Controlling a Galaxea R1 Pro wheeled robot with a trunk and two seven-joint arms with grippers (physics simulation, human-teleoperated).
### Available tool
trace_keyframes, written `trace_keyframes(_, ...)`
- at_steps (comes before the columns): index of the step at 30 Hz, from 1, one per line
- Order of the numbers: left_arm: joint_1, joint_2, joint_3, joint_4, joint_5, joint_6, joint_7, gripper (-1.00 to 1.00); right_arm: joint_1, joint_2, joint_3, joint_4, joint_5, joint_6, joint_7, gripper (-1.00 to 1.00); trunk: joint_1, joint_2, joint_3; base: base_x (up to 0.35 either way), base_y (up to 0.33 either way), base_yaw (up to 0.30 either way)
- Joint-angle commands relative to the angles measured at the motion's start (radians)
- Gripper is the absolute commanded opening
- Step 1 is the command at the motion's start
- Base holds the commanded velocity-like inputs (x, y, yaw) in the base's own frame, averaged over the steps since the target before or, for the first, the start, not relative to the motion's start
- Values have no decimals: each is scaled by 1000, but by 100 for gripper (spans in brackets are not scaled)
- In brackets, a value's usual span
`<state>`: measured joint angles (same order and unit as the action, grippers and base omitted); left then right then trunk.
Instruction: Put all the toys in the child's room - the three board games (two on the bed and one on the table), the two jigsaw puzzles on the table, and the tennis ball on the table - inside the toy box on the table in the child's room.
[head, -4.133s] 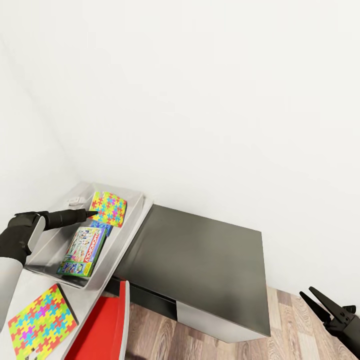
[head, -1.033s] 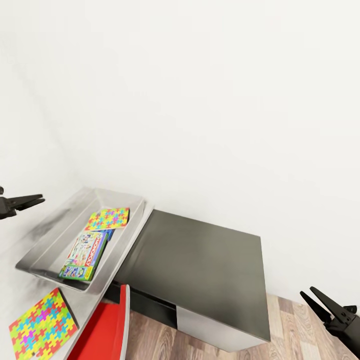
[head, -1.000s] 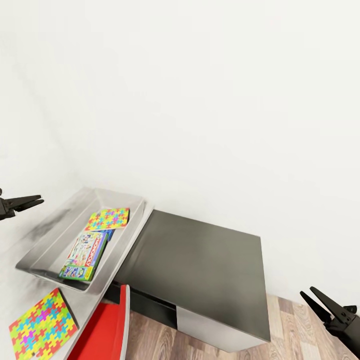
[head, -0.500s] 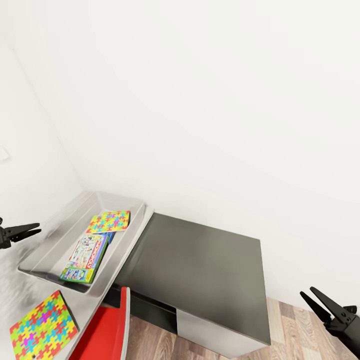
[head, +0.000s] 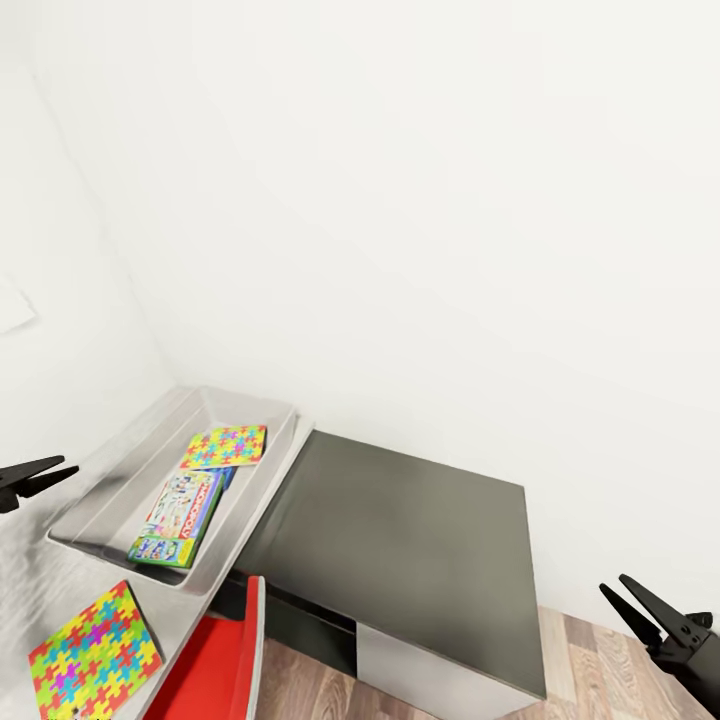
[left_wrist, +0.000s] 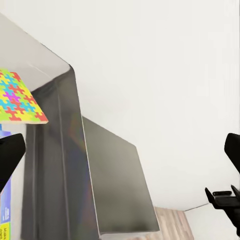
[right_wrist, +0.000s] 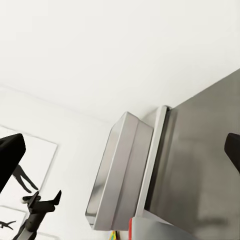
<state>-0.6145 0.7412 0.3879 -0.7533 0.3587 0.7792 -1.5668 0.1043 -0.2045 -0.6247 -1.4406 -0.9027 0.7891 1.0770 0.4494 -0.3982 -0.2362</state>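
Note:
The toy box (head: 112, 478), a shallow grey bin, sits on the table (head: 25, 582) at the left. Inside it, one jigsaw puzzle (head: 226, 447) lies flat at the far end. A Monopoly board game (head: 181, 505) lies nearer, with a blue edge showing under it. A second jigsaw puzzle (head: 94, 651) lies on the table in front of the box. My left gripper (head: 38, 475) hovers open and empty to the left of the box. My right gripper (head: 640, 606) hangs open and empty over the floor, far right. The left wrist view shows the boxed puzzle (left_wrist: 18, 97) and the box wall (left_wrist: 55, 160).
A lower dark grey cabinet (head: 400, 525) adjoins the table on the right of the toy box. A red chair (head: 215, 660) stands at the table's front corner. Wood-plank floor (head: 620, 670) lies beyond the cabinet. White walls close the corner behind.
My left gripper has let go of the puzzle, which now lies flat in the toy box, and has drawn back to the left. The head view has shifted slightly. The right arm is still.

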Motion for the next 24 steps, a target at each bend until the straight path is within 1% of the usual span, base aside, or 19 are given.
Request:
trace_keyframes(1, 2, 0, 0, -2, 6, 11, -4, 100, 0, 0, 0, 0, -4, 5, -1, 100, 1, -2, -1, -44, 0, 34)
trace_keyframes(6, 10, 1, -1, -10, 26, 12, -4, 100, 0, 2, 0, 0, -2, 3, 0, 100, 1, -2, 1, -82, 0, 18)
trace_keyframes(9, 13, 1, -1, -11, 30, 12, -4, 100, 0, 3, 0, 0, -1, 2, 0, 100, 1, -2, 1, -56, 0, 6)
trace_keyframes(20, 23, 0, -1, -14, 33, 12, -4, 100, 0, 1, 0, 0, -2, 3, 0, 100, 1, -2, 1, -14, 0, 1)
trace_keyframes(24, 25, 0, -1, -16, 34, 12, -4, 100, 0, -1, 0, 0, -4, 4, 0, 100, 1, -2, 1, -90, 0, 0)
